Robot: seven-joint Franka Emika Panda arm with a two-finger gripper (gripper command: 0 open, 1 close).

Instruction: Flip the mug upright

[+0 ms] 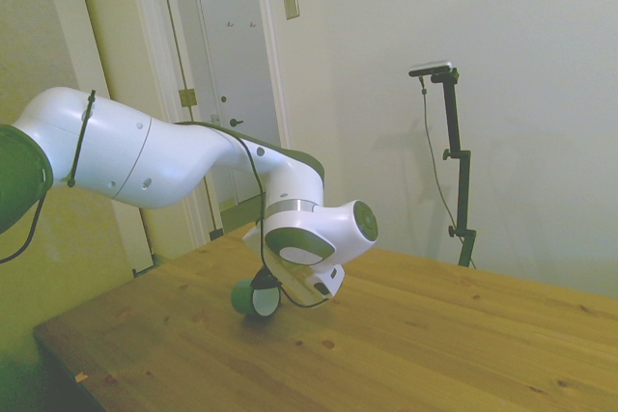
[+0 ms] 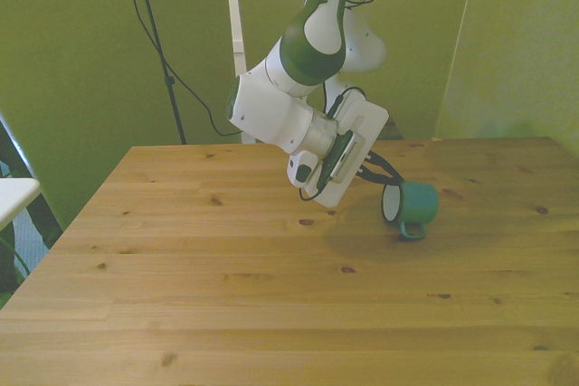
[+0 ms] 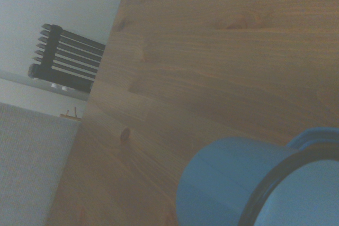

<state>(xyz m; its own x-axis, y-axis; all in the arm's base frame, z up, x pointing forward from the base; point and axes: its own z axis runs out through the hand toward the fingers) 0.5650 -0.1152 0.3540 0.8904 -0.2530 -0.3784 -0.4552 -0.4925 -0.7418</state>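
On the wooden surface (image 2: 226,296), toward the front view's right, the mug (image 2: 412,204) lies on its side, or slightly lifted; contact with the wood cannot be confirmed. White interior faces the front view's left, loop handle points down toward the wood. In the side view the mug (image 1: 254,297) sits directly under the wrist, open mouth facing the camera.

Arm pose: the white arm (image 1: 145,156) reaches in low, forearm roughly level, wrist bent down and canted. The gripper (image 2: 384,189) meets the mug at its rim. Its fingers are thin and dark at the mug's mouth; whether they clamp the rim or stand released cannot be told from either view.

The wrist view shows the mug (image 3: 233,183) close and blurred: teal wall, dark rim, pale inside.

Surface: pine boards with knots, shadow under the mug. Room: pale wall, a white door (image 1: 232,55) behind the arm, a dark radiator (image 3: 66,59) seen beyond the surface's edge.
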